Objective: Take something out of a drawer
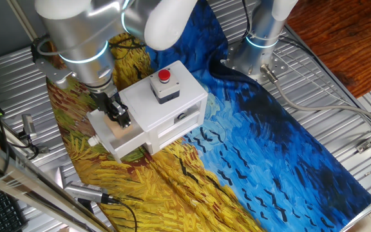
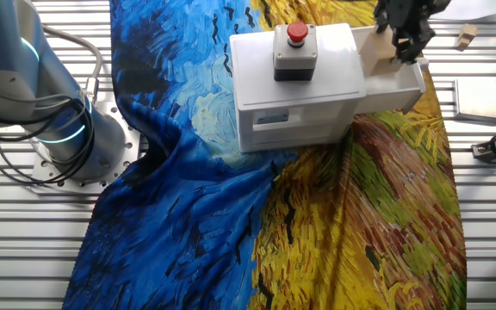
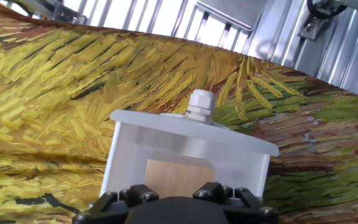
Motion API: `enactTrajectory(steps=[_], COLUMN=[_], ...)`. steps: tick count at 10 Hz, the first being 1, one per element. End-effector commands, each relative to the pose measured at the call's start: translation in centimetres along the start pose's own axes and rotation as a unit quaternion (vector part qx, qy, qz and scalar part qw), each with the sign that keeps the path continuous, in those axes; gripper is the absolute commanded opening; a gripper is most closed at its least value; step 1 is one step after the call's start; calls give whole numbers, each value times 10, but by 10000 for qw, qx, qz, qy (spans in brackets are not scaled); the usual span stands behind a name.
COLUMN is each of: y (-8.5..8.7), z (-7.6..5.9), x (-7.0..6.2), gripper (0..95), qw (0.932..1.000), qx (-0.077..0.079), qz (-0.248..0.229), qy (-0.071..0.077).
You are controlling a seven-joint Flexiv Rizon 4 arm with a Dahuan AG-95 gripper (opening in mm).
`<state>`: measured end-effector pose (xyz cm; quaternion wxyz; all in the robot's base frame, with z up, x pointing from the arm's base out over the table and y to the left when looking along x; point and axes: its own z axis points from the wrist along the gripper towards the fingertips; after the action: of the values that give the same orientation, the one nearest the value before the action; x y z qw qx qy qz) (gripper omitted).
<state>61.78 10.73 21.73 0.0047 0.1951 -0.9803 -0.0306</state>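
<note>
Hand view showed the painted yellow cloth (image 3: 55, 93) at left, then the pulled-out white drawer (image 3: 185, 134) with its small knob (image 3: 201, 104) pointing away from the camera. Inside the drawer lay the tan wooden block (image 3: 178, 179), resting on the floor against the near edge, directly ahead of the gripper (image 3: 178, 202). Only the black gripper body appeared at the bottom edge, so whether the fingers were spread or closed could not be told, and no view showed contact with the block.

One fixed view, read left to right, showed the silver arm (image 1: 82, 38), the gripper (image 1: 118, 115) lowered into the open drawer (image 1: 118, 138) over the block (image 1: 120, 131), and the white box (image 1: 169, 103) bearing the red button (image 1: 164, 76); a blue cloth region (image 1: 269, 129) lay to the right.

The other fixed view showed the box (image 2: 300, 82), then the drawer (image 2: 394, 82) extended rightward with the gripper (image 2: 406, 39) above it, possibly touching its interior.
</note>
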Motion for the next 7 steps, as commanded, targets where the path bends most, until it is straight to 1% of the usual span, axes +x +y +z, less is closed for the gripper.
enactTrajectory(steps=[1, 3, 4, 5, 7], y=[-6, -6, -5, -5, -6], z=[-15, -30, -42, -49, -53], x=[1, 5, 10, 15, 20], gripper=[0, 0, 0, 0, 0], qw=[9999, 9996, 9993, 9991, 9989], qx=[-24, -12, -4, 16, 15], qz=[-151, -278, -349, -390, -456], qy=[69, 111, 137, 141, 131])
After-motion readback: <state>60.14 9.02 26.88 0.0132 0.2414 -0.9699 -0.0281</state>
